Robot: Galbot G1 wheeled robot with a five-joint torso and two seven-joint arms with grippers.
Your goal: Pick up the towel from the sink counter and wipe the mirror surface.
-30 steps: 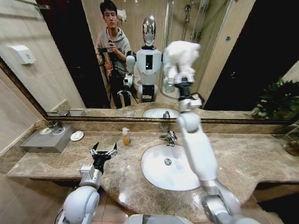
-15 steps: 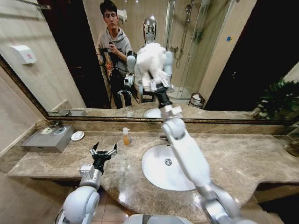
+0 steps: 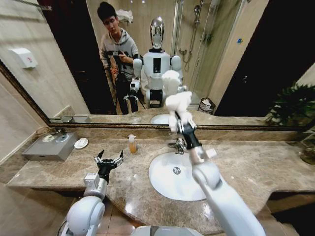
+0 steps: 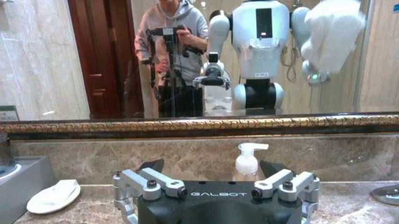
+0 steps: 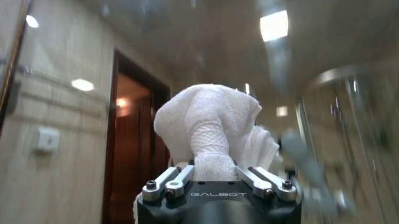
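Towel (image 3: 176, 105) bunched up in my right gripper (image 3: 181, 127), fingers clamped on it, held up in front of the mirror surface (image 3: 236, 64) above the faucet (image 3: 179, 145). Left gripper (image 3: 109, 161) spread wide over the sink counter (image 3: 256, 164).

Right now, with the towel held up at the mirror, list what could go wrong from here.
1. The right gripper pinches only the lower bunch of the towel; rubbing it on the mirror surface might drag it loose, likely dropping it into the basin.
2. That arm is held well above the faucet, but a long downward stroke could clip it.
3. The soap bottle stands close to the open left gripper; any forward nudge may topple it.
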